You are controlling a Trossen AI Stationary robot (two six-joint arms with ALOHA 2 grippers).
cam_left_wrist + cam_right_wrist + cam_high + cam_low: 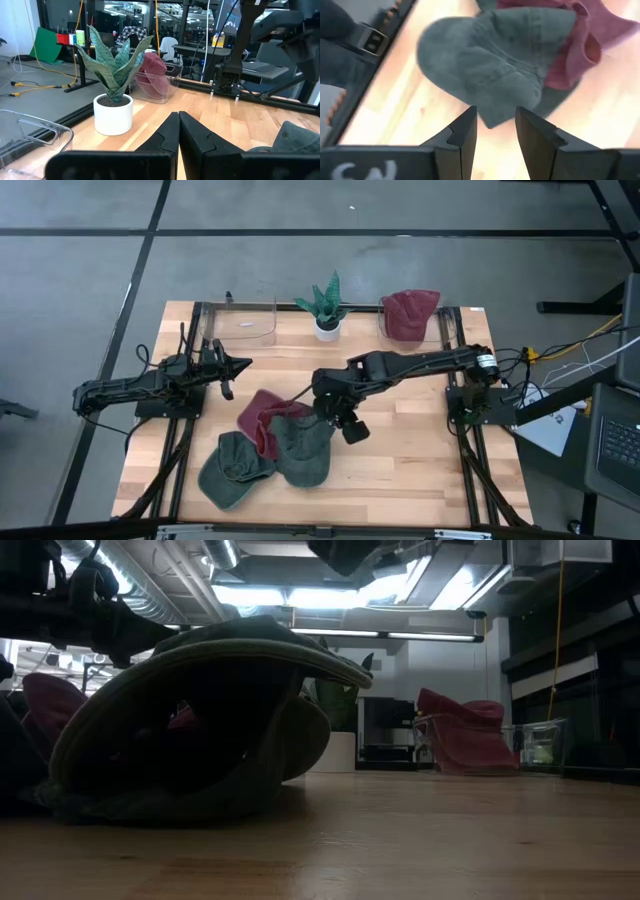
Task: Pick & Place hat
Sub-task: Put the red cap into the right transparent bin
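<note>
2 green hats (275, 455), 1 maroon hat (262, 420), overlapping; bin (410, 317) holds maroon hat; right gripper (492, 130) open, empty; left gripper (178, 131) closed.

Grey concrete floor (80, 270) surrounds the table; ceiling lights (270, 595) glow above desks (200, 50).

Only partly cut-off white characters resembling "CN" are showing on the dark body of the right hand (494, 135), with nothing else reading legibly.
</note>
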